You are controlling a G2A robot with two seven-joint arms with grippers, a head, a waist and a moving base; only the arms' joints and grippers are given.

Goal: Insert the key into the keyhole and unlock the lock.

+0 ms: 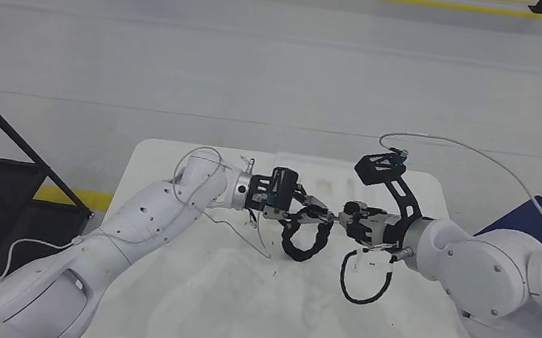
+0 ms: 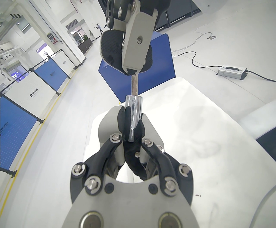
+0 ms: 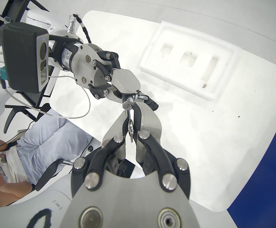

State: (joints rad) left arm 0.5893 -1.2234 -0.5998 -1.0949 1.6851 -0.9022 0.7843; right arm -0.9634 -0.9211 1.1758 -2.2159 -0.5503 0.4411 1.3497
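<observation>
**Lock** [image 2: 133, 105]: a chrome cylinder on a black cable loop [image 1: 304, 245], held in the air above the white table [image 1: 235, 306]. Its long axis runs level, and its keyhole face is turned toward the right arm.

**Left gripper** [image 2: 132, 122]: clamped on the lock, with its pads gripping the cylinder's rear half. The keyhole end sticks out clear beyond the fingertips.

**Key** [image 2: 135, 84]: directly in front of the lock's keyhole face. Its blade lies along the same line as the cylinder's axis and its tip is at or inside the keyhole. How deep it sits cannot be told.

**Right gripper** [image 3: 132, 116]: closed on the key's head, end to end with the lock and slanting down toward its face from above. Of the two arms, this one carries the moving part.

**Foam tray** [image 3: 187, 62]: white with three recesses, lying on the table beyond the lock and well apart from it.

**Step in hand (judged):** insertion is begun or nearly complete. The turn to unlock is not yet done.

**Governing relation:** blade and cylinder share one axis. The next move looks like the right gripper opening to let go of the key. Any tilt off that axis would likely jam the blade.
</observation>
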